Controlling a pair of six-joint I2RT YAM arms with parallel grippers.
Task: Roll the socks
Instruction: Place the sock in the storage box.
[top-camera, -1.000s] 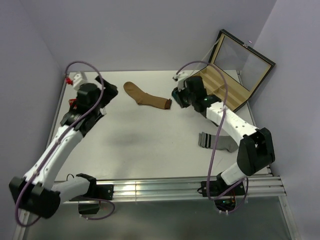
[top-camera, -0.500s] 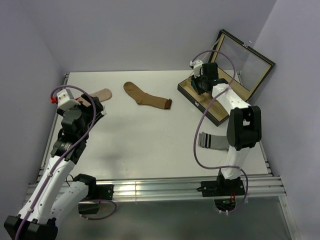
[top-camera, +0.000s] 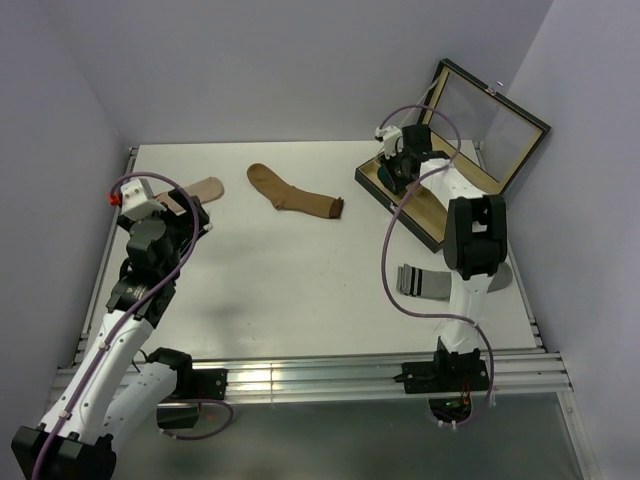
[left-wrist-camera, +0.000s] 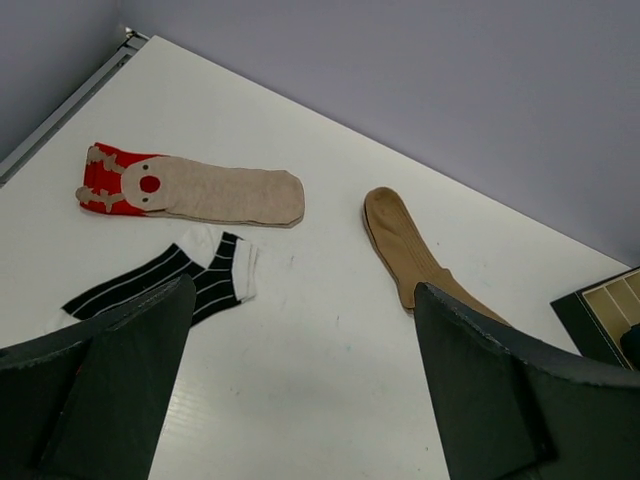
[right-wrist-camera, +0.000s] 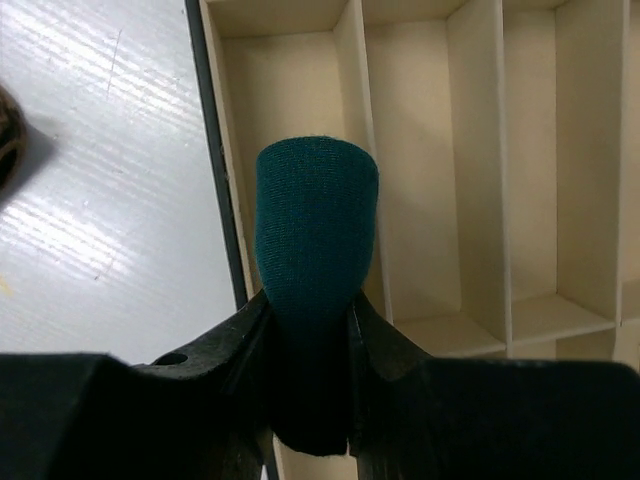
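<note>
right gripper (right-wrist-camera: 312, 325) pinches teal sock roll (right-wrist-camera: 316, 215) mid-body | likely soft, light, may unroll | box (right-wrist-camera: 285, 90) at 2 o'clock | left gripper (left-wrist-camera: 300, 390) spread

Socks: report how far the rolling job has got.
Done: none stored; the box compartments in view are empty. In hand: the right gripper is shut on a bundled teal sock above the box. To do: the brown sock, grey sock, striped sock and red-toed beige sock lie flat; the left gripper is open.

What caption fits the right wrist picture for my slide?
The right jaws grip a rolled teal sock over the divided box.
</note>
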